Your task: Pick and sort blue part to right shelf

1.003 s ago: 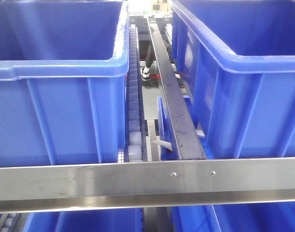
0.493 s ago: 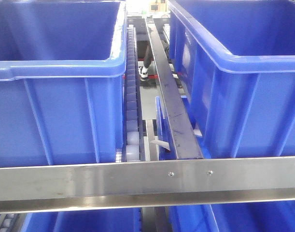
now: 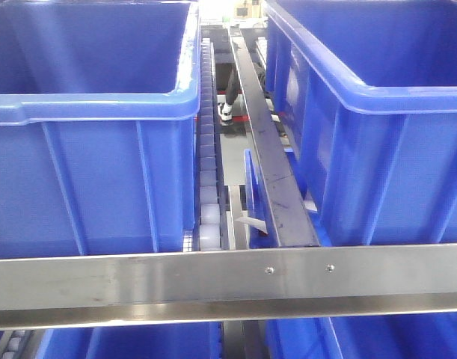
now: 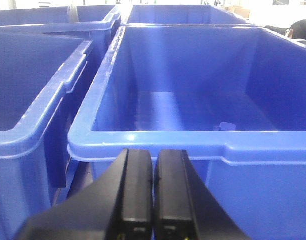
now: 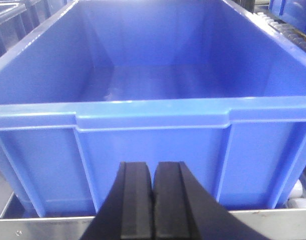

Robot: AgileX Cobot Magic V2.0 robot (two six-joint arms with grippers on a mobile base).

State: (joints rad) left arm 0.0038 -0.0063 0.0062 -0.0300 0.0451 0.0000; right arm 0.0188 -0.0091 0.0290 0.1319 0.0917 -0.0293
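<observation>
The right shelf shows its steel front bar (image 3: 176,280) with two screws, a dark centre rail (image 3: 269,161) and a white roller track (image 3: 206,172). Two large blue bins (image 3: 86,179) (image 3: 393,164) stand on it. My left gripper (image 4: 153,156) is shut and empty, just before a bin's near rim (image 4: 158,139). A small pale-blue piece (image 4: 226,125), possibly the blue part, lies on that bin's floor. My right gripper (image 5: 153,170) is shut with nothing in it, facing another bin's front wall (image 5: 153,150) above the steel bar (image 5: 42,227).
More blue bins (image 3: 138,344) sit on the level below the bar. A neighbouring bin (image 4: 27,100) stands left of the left gripper's bin. Behind the shelf a person's leg and shoe (image 3: 228,105) show between the tracks.
The front view shifted slightly left half a second ago and has returned. Bins and shelf stand as before.
</observation>
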